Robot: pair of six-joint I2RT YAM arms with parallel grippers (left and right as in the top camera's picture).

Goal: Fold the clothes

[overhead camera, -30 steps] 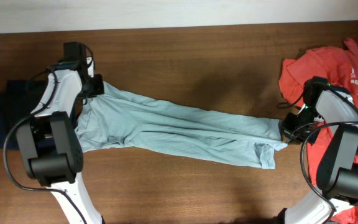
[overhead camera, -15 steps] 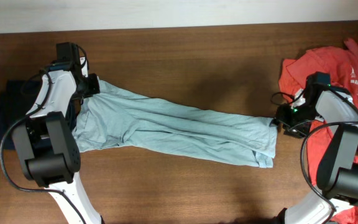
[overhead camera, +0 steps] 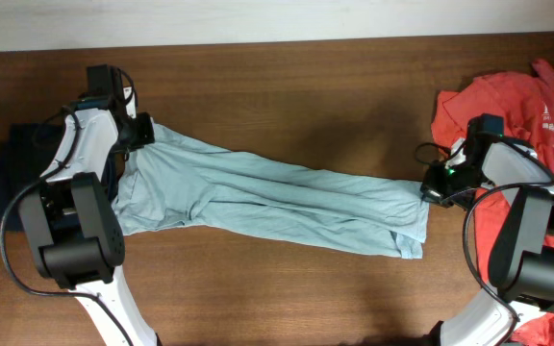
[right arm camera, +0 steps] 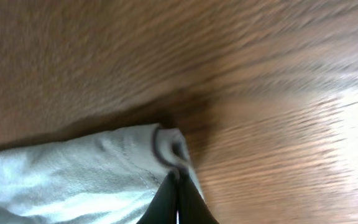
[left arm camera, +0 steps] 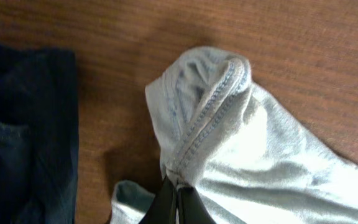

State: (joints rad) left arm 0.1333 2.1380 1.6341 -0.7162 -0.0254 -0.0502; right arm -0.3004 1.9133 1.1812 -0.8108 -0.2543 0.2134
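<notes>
Grey-blue knit cloth closest in, filling part of both wrist views. Left gripper (left arm camera: 178,190) closed tight, dark tips pressed together on a stitched hem of the pale grey-blue T-shirt (left arm camera: 260,155). Hem bunched into a raised ridge just beyond the tips. Right gripper (right arm camera: 178,180) also closed, tips meeting on a rolled edge of the same shirt. That view blurred, finer detail of the grip not readable.

Further out, from overhead: shirt drawn long between the two grippers, lying on the brown wooden surface (overhead camera: 306,77) on a slant. Far-left end pinched at the left gripper, nearer right end pinched at the right one. Left part wider and rumpled, partly tucked under the left arm (overhead camera: 75,221). Middle creased in long lengthwise folds. Right corner turned over on itself in a small flap.

Off to the left: navy garment (overhead camera: 12,178), lying flat at the surface's left edge, partly covered by the left arm. Strip of bare wood between it and the pinched hem, as seen from the left wrist.

Off to the right, toward the far corner: orange-red T-shirt (overhead camera: 503,101), crumpled in a heap, partly under the right arm (overhead camera: 537,240), apart from the grey-blue shirt.

Farthest: pale wall strip (overhead camera: 258,19) along the back edge of the surface.
</notes>
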